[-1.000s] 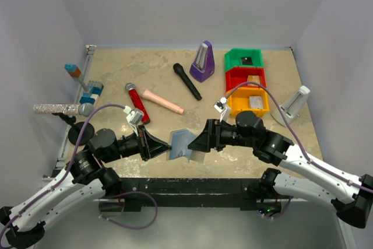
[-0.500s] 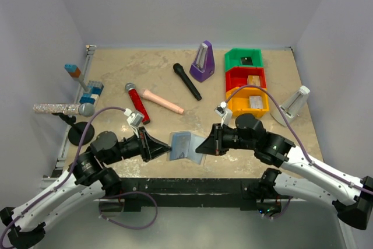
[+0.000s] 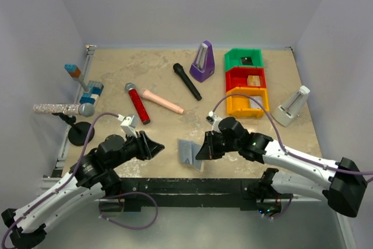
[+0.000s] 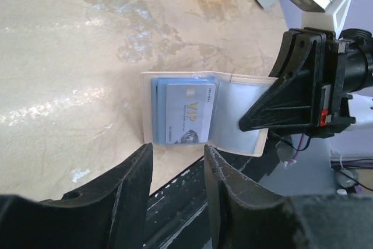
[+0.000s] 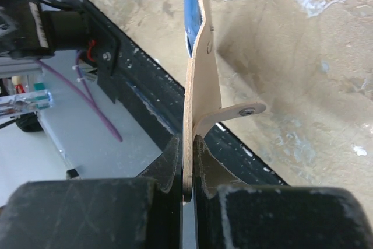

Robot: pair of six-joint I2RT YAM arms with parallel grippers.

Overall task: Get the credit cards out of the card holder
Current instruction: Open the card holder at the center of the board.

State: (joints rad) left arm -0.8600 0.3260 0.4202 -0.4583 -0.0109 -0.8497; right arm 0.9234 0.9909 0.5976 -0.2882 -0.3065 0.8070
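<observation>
at the near edge of the table (image 3: 116, 74), your right gripper (image 3: 199, 152) pinches one flap of the card holder (image 3: 187, 152), holding it open so the credit cards (image 4: 187, 112) face your left gripper (image 3: 155, 146), whose jaws are apart and empty.

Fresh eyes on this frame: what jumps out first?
The open card holder, front centre, with the right gripper shut on the edge of one panel. A silver card shows in the other blue-lined panel, and the left gripper stands open beside it, empty. Behind on the right, three coloured bins stand out.
</observation>
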